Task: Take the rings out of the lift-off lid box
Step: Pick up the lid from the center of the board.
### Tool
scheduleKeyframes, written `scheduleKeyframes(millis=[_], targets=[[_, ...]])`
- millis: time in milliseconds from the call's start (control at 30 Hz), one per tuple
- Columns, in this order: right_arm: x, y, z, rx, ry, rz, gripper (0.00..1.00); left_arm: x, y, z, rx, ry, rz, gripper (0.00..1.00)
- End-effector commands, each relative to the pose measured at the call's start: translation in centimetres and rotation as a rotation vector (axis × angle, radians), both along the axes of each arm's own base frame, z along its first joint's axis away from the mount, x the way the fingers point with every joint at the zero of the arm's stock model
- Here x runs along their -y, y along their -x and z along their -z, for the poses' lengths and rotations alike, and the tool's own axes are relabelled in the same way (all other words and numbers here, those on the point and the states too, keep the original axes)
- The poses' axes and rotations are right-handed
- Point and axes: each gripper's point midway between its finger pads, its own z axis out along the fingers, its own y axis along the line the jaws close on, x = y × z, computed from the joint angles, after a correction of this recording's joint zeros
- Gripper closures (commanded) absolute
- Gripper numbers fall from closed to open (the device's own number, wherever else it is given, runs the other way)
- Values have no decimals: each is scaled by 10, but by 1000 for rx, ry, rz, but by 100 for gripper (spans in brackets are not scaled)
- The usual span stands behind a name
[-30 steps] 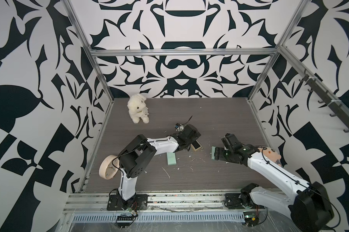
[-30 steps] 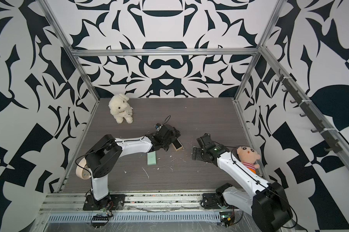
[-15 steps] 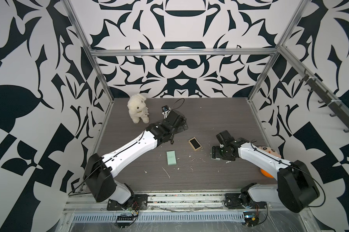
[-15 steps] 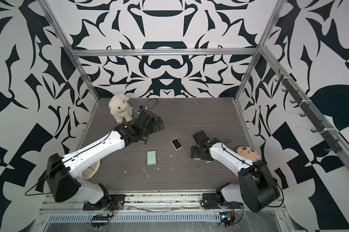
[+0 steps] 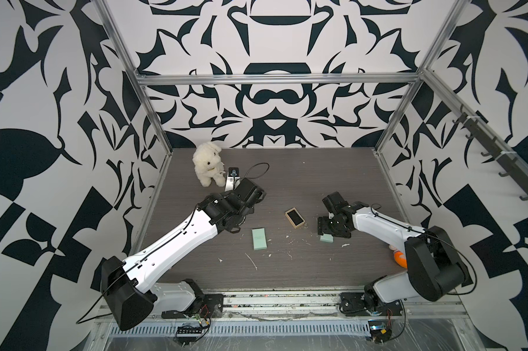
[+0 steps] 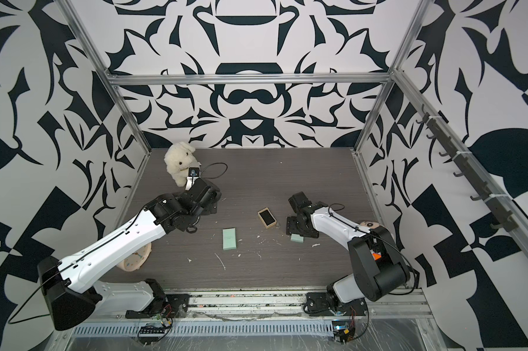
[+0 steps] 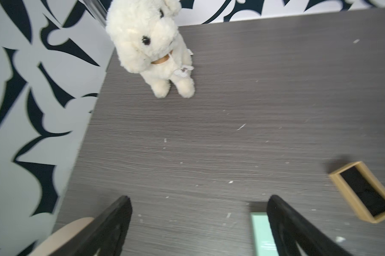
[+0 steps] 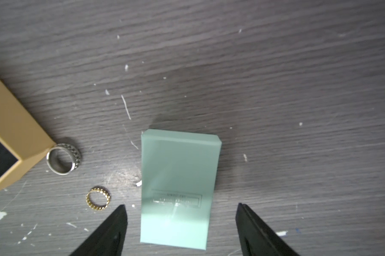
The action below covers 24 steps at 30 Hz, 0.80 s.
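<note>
Right of centre in both top views, the grey ring (image 8: pixel 64 159) lies against a corner of the open tan box (image 5: pixel 294 217), the gold ring (image 8: pixel 98 198) just beside it, while the right gripper (image 8: pixel 181 206) hovers with jaws apart either side of a mint box (image 8: pixel 178 172) and the left gripper (image 7: pixel 199 196) gapes wide.

Two rings are counted: one silver ring (image 8: pixel 75 155) and one gold ring (image 8: pixel 98 189). Two mint-green boxes (image 5: pixel 259 239) (image 5: pixel 326 238) and one tan open box (image 8: pixel 14 133) are seen. One white plush toy (image 5: pixel 208 167), one doll (image 6: pixel 369 225) and one clock (image 6: pixel 132 263) are noted.
</note>
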Motion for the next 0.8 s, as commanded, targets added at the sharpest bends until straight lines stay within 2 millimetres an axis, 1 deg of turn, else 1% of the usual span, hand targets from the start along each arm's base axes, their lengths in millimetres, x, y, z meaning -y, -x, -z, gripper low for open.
scheduleKeyframes(millis=[0,167,300,500,600,667,767], targets=[[2,-12,-11,38,20,6,22,-25,6,-6,16,-139,-9,1],[3,-12,-6,20,30,-2,27,-31,13,0,-31,-190,9,0],[4,-11,-5,20,38,-2,28,-45,22,5,-40,-236,2,0],[3,-10,0,3,39,-3,32,-52,27,-1,42,-159,-10,0],[4,-10,3,-1,45,1,34,-60,29,-6,62,-177,-34,1],[5,-9,4,-3,48,1,35,-62,30,-6,68,-178,-38,1],[5,-9,4,-2,48,2,39,-62,31,-6,70,-170,-37,1]])
